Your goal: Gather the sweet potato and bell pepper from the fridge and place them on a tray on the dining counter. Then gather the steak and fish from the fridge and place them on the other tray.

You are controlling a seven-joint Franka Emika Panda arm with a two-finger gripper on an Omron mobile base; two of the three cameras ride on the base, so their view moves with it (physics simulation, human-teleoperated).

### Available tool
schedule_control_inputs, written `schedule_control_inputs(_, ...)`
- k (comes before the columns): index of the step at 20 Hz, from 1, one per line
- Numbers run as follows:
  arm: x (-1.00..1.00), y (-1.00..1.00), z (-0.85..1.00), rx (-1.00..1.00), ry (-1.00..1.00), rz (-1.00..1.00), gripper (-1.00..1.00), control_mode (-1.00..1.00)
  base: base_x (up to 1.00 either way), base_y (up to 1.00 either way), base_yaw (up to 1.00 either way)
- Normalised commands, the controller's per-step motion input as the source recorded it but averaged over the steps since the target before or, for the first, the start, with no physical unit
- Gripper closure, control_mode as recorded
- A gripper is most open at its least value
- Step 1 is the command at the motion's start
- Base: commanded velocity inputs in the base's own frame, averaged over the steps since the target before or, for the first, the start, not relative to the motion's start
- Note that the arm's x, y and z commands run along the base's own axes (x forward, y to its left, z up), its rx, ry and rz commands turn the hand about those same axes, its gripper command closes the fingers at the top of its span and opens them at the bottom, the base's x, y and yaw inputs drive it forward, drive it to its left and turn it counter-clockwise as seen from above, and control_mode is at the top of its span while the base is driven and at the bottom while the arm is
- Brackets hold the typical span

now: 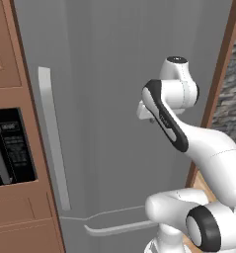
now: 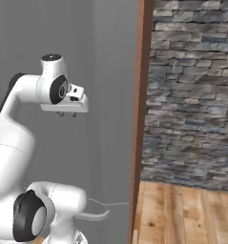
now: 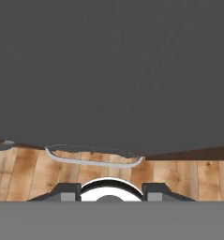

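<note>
Since the fridge (image 1: 114, 99) is shut, the sweet potato and bell pepper inside are hidden — expect a heavy, stiff door, so take its long vertical handle (image 1: 53, 138) mid-length. Your gripper (image 2: 67, 113) hangs open and empty, well apart from it.

Fridge door (image 1: 119, 99) matt grey metal; floor (image 2: 187, 214) wood planks; wall (image 2: 196, 90) rough stone

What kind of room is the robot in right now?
Most likely a home kitchen. A tall grey fridge, its doors shut, stands in front of the arm, a built-in microwave sits in the wooden cabinetry beside it, and there is a stone wall over a plank floor.
</note>
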Motion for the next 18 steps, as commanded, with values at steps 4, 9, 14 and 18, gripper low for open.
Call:
schedule_control_inputs(4,0.00,0.00,0.00,0.00,0.00,0.00,-1.00,1.00,-0.36,0.06,0.00)
schedule_control_inputs(9,0.00,0.00,0.00,0.00,0.00,0.00,-1.00,1.00,-0.91,0.66,-0.17)
schedule_control_inputs(14,0.00,0.00,0.00,0.00,0.00,0.00,-1.00,1.00,-0.72,0.92,-0.27)
schedule_control_inputs(18,0.00,0.00,0.00,0.00,0.00,0.00,-1.00,1.00,-0.20,0.73,-0.37)
